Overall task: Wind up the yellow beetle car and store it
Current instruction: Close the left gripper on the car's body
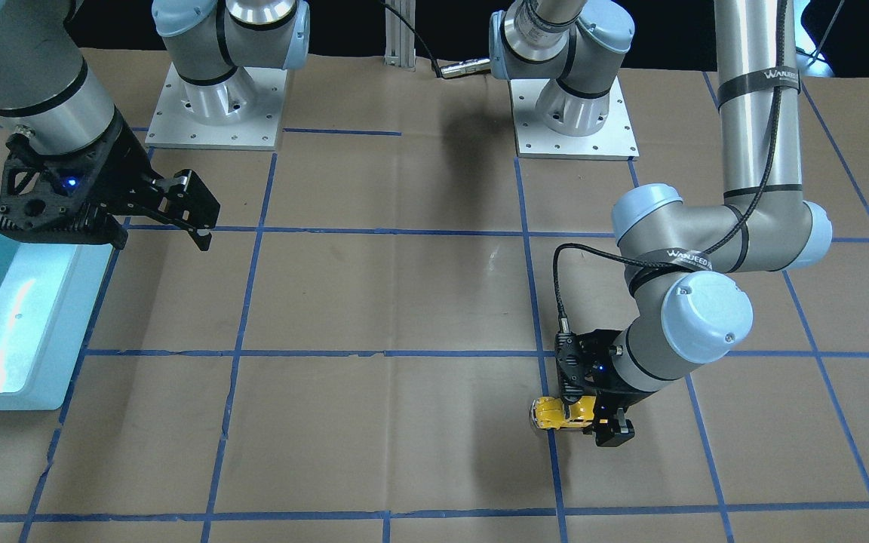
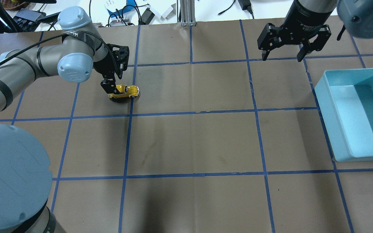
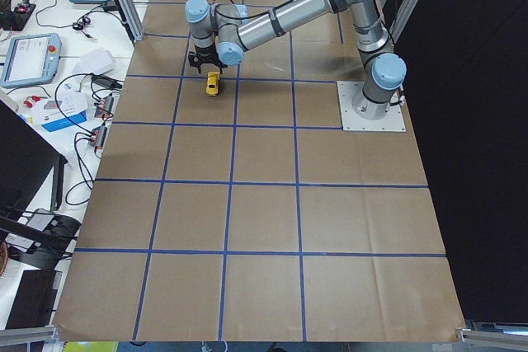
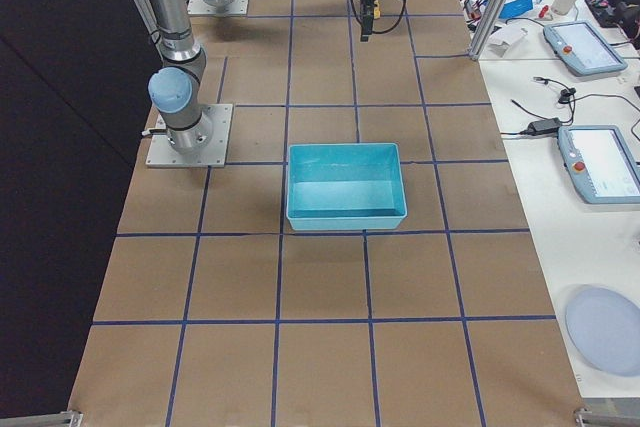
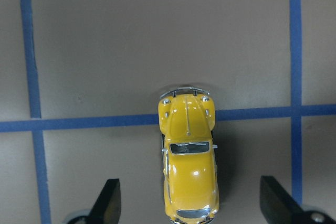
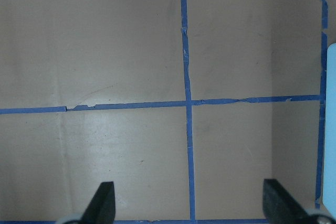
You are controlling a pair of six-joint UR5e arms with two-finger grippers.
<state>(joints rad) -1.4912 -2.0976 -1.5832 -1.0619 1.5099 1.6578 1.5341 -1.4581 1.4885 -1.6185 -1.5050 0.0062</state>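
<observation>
Straddling the yellow beetle car (image 5: 189,166), the left gripper (image 5: 191,203) hangs low over the counter (image 2: 189,142) with its jaws released. In the left wrist view its two dark fingers (image 5: 109,203) stand wide apart, one on each side of the car, with clear gaps between them and the glossy body. The car stands on its wheels on the brown paper, and one bumpered end lies across a strip of blue tape (image 5: 94,123). In the overhead view it sits in the robot's left half of the counter, toward the operators' side, on one of the grid lines.

The right gripper (image 2: 281,59) hovers above the paper on the other side of the counter. Its jaws are also released, and nothing lies between them. It is near a corner of the teal bin (image 2: 324,97). The bin rests on the counter at the robot's right, well apart from the car, and nothing shows inside it.
</observation>
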